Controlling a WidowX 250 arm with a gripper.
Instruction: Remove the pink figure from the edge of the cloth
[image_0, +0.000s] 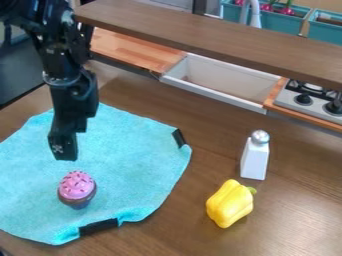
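My gripper (65, 150) hangs over the left part of the cloth, above and slightly left of the pink-topped figure. That figure (77, 187) looks like a cupcake with pink frosting, dark sprinkles and a brown base. It stands upright on the light blue cloth (137, 160), inward from the cloth's lower edge. The cloth lies on the brown table, with one black clip at its right corner and another at its lower edge. A visible gap separates the gripper from the figure.
A yellow bell pepper (230, 203) lies right of the cloth, with a white shaker (255, 156) with a silver top standing behind it. Farther back are a white sink (220, 82), a stove (312, 100) at the right and a brown raised shelf (220, 40) across the top.
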